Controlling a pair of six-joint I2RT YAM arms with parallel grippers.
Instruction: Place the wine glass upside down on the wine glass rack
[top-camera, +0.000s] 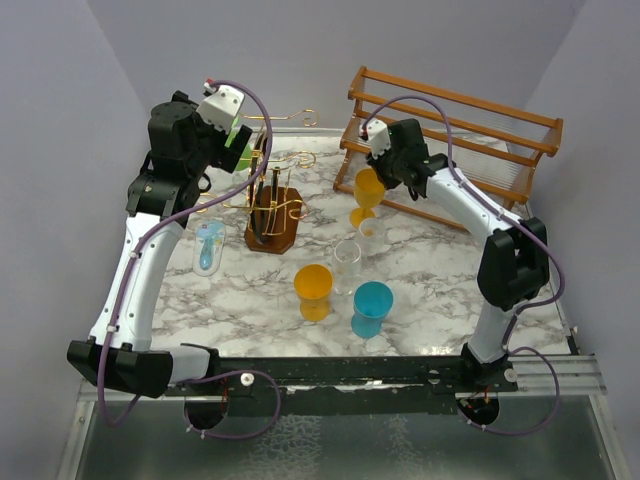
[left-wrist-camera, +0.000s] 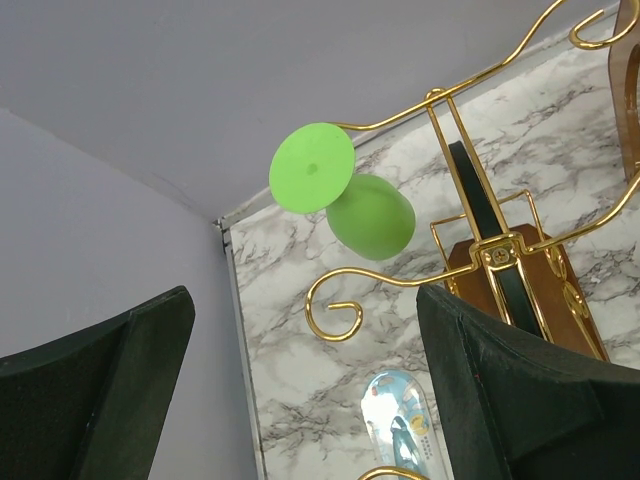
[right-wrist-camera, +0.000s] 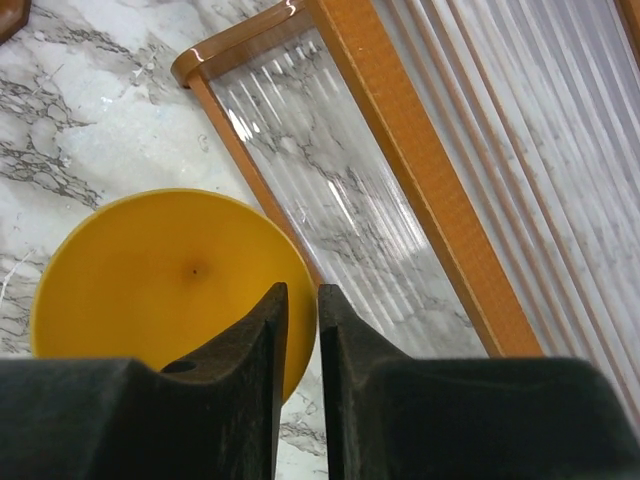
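Seemingly, wine glass (right-wrist-camera: 160, 280) rim between right hand's fingers.

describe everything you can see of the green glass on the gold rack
The green wine glass looks like opaque matte plastic: a rounded bowl and a flat round foot, stem out of sight. It hangs upside down by its foot from a gold arm of the wine glass rack, above the marble table. The open left gripper is apart from it.
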